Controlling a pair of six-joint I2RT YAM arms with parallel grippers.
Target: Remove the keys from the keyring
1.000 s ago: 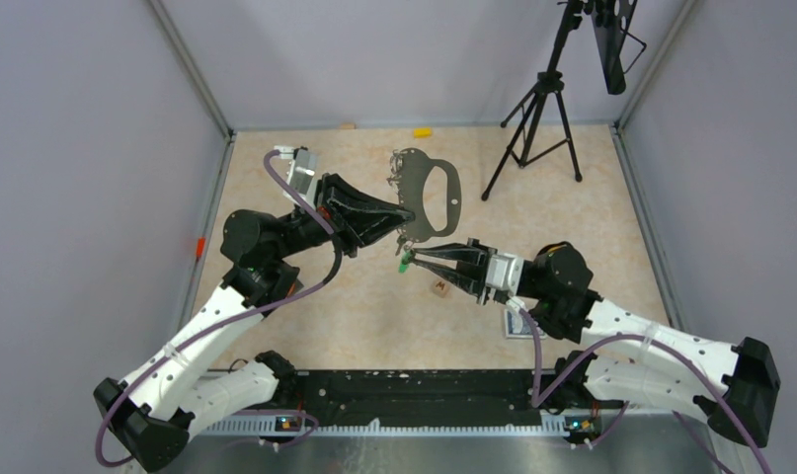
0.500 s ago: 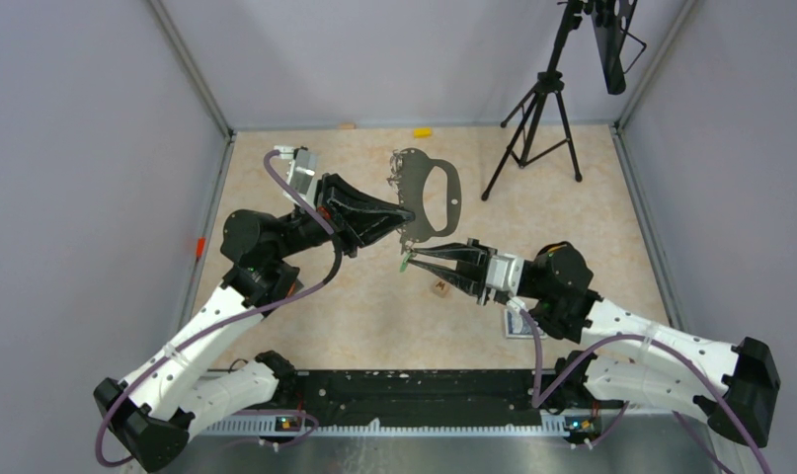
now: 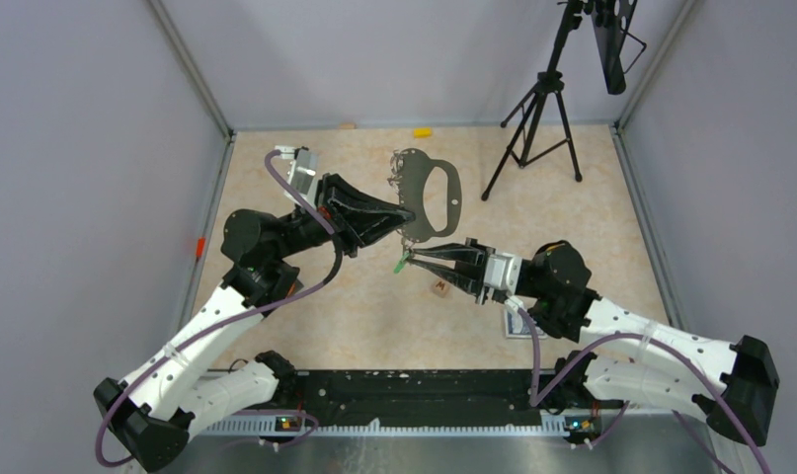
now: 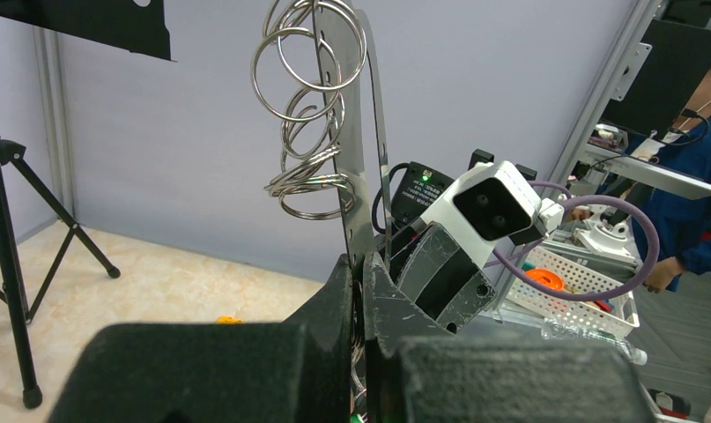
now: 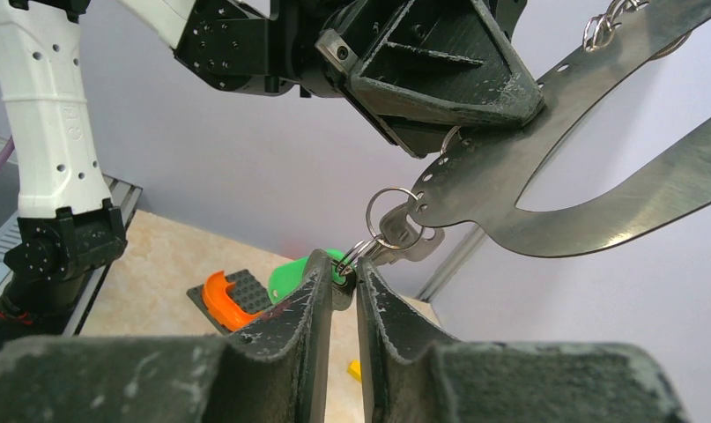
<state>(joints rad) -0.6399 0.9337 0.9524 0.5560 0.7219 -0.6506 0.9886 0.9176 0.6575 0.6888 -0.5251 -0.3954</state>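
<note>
Beige marbled tabletop (image 3: 355, 306) lies under the keyring (image 3: 432, 197), which the left gripper (image 3: 406, 213) holds up in the air, its jaws closed on the scalloped edge. From one hole the keys (image 5: 404, 240) hang on a small split ring (image 5: 388, 204) — light, thin, probably slippery. The right gripper (image 5: 344, 273) is closing on the green-headed key (image 3: 401, 265). Its flat head seems the best hold — the stiff plate will not bend. Behind stands a black tripod (image 3: 532, 128).

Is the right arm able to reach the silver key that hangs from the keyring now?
Probably yes. The right tool is closing on the green key, and the silver key hangs just past its tips, from the keyring that the left tool grips. Nothing lies between them.
</note>
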